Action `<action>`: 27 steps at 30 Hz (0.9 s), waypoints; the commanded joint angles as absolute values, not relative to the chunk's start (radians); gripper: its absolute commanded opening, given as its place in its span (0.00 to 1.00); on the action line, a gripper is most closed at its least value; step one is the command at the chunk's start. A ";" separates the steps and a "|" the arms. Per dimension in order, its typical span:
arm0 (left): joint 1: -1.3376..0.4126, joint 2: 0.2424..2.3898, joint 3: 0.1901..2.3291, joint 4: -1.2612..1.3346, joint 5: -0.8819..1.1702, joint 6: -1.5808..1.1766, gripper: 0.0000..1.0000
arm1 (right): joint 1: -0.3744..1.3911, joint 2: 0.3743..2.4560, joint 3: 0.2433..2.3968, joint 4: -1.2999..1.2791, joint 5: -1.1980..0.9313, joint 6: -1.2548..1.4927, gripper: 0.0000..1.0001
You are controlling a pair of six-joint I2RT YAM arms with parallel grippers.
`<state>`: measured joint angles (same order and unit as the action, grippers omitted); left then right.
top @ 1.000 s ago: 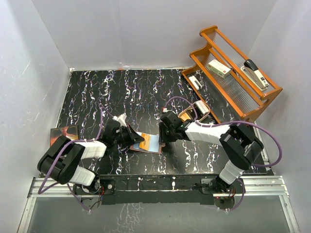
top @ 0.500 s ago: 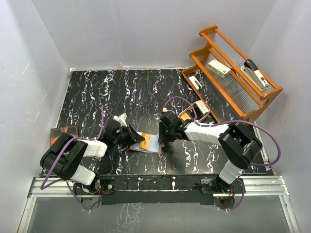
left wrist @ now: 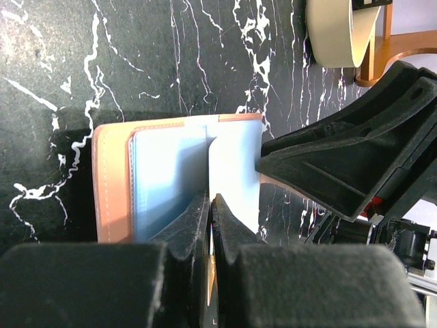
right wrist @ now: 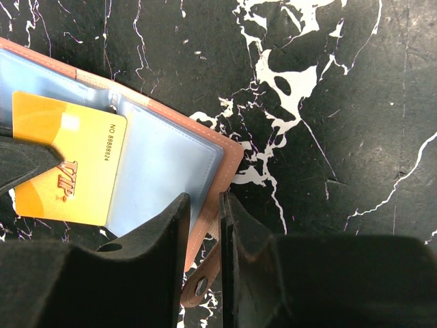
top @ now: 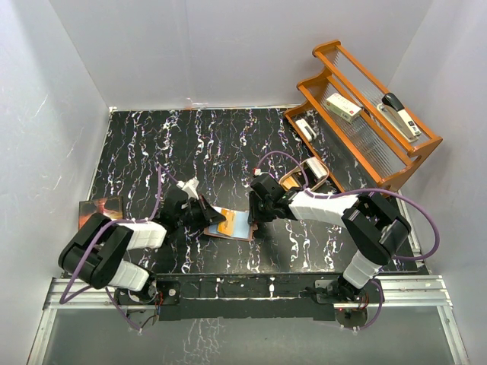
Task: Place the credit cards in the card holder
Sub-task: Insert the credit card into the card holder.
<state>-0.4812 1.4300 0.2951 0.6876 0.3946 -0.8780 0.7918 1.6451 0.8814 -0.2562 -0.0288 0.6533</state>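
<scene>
The reddish-brown card holder point(top: 242, 226) lies open on the black marbled table, its pale blue clear pockets facing up. It also shows in the left wrist view point(left wrist: 109, 184) and the right wrist view point(right wrist: 229, 160). My left gripper point(top: 207, 215) is shut on the orange-gold card point(right wrist: 68, 167), whose far end lies on a pocket; between my fingertips point(left wrist: 210, 205) the card is edge-on. My right gripper point(right wrist: 205, 212) is part open around the holder's right edge by the snap tab point(right wrist: 201, 283). I cannot tell the light blue-white card from the pale pockets.
A wooden rack point(top: 365, 152) stands at the back right with a stapler point(top: 401, 114) and a white box point(top: 344, 107). A tan dish point(top: 304, 179) sits just behind my right arm. A dark booklet point(top: 101, 207) lies at the left edge.
The left arm's elbow has shifted slightly. The card, the holder and both grippers stay about where they were.
</scene>
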 commanded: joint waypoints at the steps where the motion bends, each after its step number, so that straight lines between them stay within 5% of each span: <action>1: -0.488 1.388 0.271 0.615 0.367 -0.831 0.00 | 0.798 1.663 0.872 -0.236 -0.006 0.638 0.20; 27: -0.548 1.514 0.336 0.705 0.339 -0.848 0.00 | 0.798 1.648 0.860 -0.224 -0.007 0.678 0.21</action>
